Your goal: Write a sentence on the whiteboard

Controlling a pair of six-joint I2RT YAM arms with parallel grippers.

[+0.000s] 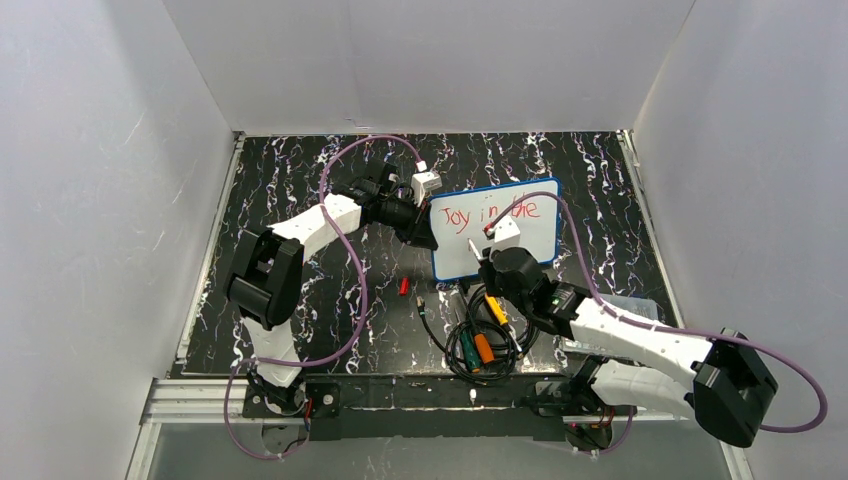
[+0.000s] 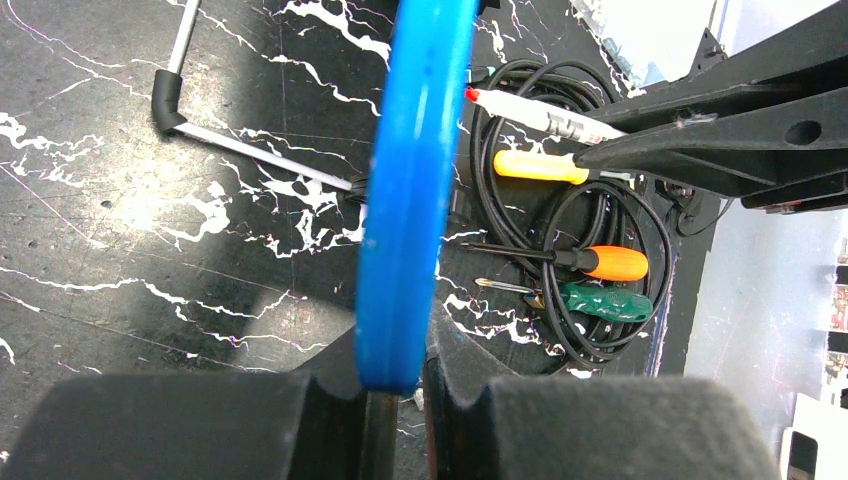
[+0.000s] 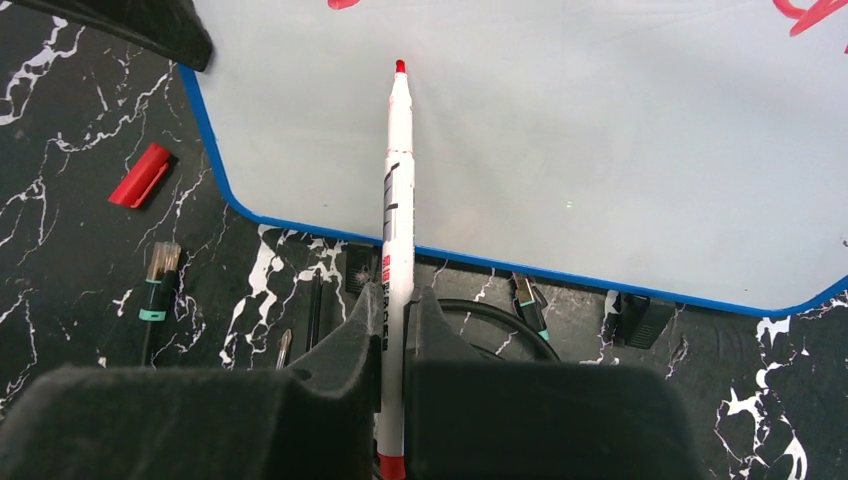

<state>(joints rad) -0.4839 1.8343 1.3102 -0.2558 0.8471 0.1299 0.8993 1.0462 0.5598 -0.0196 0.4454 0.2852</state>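
Observation:
The whiteboard point(image 1: 525, 240), white with a blue rim, sits right of the table's centre. My left gripper point(image 1: 428, 228) is shut on its left edge. In the left wrist view the blue rim point(image 2: 410, 180) runs edge-on between the jaws of the left gripper point(image 2: 395, 385). The sentence point(image 1: 490, 213) reads "Joy in the" in red along the board's top. My right gripper point(image 3: 393, 320) is shut on a white marker point(image 3: 397, 200). Its red tip point(image 3: 400, 66) points at the blank lower part of the whiteboard point(image 3: 560, 140). I cannot tell whether the tip touches the board.
A red marker cap point(image 1: 404, 286) lies left of the board's near corner. Near the front edge, a coiled black cable point(image 1: 480, 345) surrounds screwdrivers with yellow, orange point(image 2: 615, 263) and green point(image 2: 605, 302) handles. The whiteboard has a metal stand behind it. A clear plastic box point(image 1: 625, 305) is at right.

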